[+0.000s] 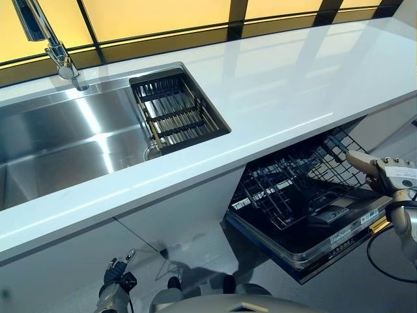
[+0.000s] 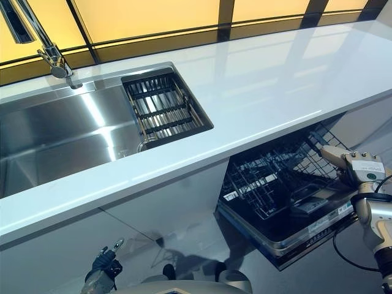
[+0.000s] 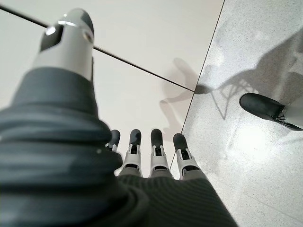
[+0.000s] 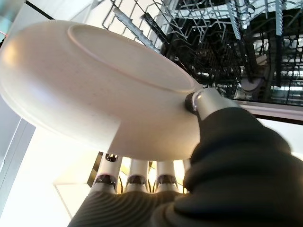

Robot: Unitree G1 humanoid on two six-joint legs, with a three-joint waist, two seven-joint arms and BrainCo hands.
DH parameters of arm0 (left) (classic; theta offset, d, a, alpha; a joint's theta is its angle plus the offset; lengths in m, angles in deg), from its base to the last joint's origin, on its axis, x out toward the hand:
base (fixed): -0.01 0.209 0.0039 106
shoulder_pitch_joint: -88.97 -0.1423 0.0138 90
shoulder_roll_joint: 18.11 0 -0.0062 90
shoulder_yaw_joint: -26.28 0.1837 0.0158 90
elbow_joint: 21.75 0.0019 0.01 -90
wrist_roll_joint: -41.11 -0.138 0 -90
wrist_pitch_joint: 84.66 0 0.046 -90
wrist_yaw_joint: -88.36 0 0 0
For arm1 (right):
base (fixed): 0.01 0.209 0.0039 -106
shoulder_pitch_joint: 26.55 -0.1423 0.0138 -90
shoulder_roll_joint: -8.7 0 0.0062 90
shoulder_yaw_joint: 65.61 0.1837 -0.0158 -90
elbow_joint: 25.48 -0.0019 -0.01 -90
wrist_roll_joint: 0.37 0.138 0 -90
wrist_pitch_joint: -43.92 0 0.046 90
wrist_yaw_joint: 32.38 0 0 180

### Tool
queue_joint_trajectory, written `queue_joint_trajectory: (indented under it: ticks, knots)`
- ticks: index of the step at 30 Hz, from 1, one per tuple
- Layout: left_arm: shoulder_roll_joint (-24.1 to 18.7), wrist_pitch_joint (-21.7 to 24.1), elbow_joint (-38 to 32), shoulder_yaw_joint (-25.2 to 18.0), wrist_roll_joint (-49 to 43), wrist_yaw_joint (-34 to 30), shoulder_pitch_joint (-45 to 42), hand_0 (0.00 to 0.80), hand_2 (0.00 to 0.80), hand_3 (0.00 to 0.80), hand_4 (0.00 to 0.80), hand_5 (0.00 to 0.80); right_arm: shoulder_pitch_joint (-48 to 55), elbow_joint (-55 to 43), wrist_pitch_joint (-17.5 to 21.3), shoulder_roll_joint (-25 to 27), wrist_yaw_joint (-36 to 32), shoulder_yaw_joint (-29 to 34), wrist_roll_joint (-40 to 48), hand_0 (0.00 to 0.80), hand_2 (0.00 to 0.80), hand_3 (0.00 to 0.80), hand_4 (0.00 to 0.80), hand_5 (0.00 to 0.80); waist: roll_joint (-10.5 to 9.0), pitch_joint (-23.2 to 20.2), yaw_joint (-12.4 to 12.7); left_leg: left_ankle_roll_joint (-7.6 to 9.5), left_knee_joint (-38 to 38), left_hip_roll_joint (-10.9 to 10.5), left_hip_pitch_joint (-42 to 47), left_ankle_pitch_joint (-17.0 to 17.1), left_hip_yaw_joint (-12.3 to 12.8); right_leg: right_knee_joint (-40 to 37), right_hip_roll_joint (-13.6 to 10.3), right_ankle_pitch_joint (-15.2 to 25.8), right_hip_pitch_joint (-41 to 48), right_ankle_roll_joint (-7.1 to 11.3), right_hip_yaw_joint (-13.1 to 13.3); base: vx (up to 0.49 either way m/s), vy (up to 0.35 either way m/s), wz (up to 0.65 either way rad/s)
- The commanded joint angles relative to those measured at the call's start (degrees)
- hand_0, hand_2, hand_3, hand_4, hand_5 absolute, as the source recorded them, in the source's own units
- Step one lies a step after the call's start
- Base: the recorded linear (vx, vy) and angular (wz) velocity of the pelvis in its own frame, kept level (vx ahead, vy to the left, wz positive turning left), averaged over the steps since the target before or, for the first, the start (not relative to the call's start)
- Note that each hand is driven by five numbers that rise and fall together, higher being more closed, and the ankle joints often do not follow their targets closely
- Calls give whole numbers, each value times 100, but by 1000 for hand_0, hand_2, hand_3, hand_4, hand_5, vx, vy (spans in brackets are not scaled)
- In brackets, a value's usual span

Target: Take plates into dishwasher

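My right hand is shut on a beige plate, with the thumb on its underside and the fingers under the rim. The plate is held edge-on at the right side of the dark wire rack pulled out of the open dishwasher under the countertop. The rack's wire prongs show just past the plate in the right wrist view. My left hand hangs low by the floor, open and empty, and also shows in the left wrist view.
The dishwasher's door is folded down below the rack. The white countertop runs above it. A steel sink at the left holds a dark drainer basket, with a tap behind it.
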Motion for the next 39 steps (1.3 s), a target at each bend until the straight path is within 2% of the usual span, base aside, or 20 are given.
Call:
queue_joint_trajectory:
  ticks: [1, 5, 12, 18, 33, 39]
  knots:
    - [-121, 128, 53, -19, -33, 28, 220, 0, 0, 0, 0, 0, -435, 110, 82, 32, 540, -78, -208, 800, 800, 800, 800, 800, -246, -207, 197, 249, -3, -135, 233, -576, -120, 72, -318, 237, -105, 536, 68, 0, 0, 0]
    - [-143, 95, 40, 22, -69, 38, 242, 0, 0, 0, 0, 0, -582, 334, 6, -153, 596, -387, -259, 800, 800, 800, 800, 800, -225, -211, 262, 260, -3, -150, 238, -580, -162, 70, -328, 230, -90, 533, 23, 0, 0, 0]
    - [-218, 90, 49, 229, -29, -22, 347, 0, 0, 0, 0, 0, -1425, 1229, -279, -395, 703, -1265, -119, 800, 800, 800, 800, 800, -192, -202, 475, 264, -3, -188, 250, -580, -258, 51, -359, 221, -26, 517, -101, 6, -7, 1]
    - [-252, 154, 17, 317, 99, -169, 412, 0, 0, 0, 0, 0, -2070, 1851, -416, -602, 432, -1743, 88, 800, 800, 800, 800, 800, -166, -186, 641, 257, -3, -214, 239, -556, -357, 44, -387, 222, 16, 509, -205, 37, -28, 8]
    - [-401, 160, -275, 395, 265, -256, 432, 0, 0, 0, 0, 0, -3174, 2917, -637, -797, 138, -2354, 464, 800, 800, 800, 800, 800, -39, -39, 1005, 233, -3, -232, 88, -436, -572, 57, -458, 243, -43, 476, -423, 17, -42, 10]
    - [-427, 259, -280, 389, 412, -234, 539, 0, 0, 0, 0, 0, -3560, 3440, -509, -862, -291, -2547, 917, 800, 800, 800, 800, 800, 72, 35, 1107, 212, -3, -231, -73, -377, -651, 57, -475, 246, -170, 449, -489, -48, -21, 7]
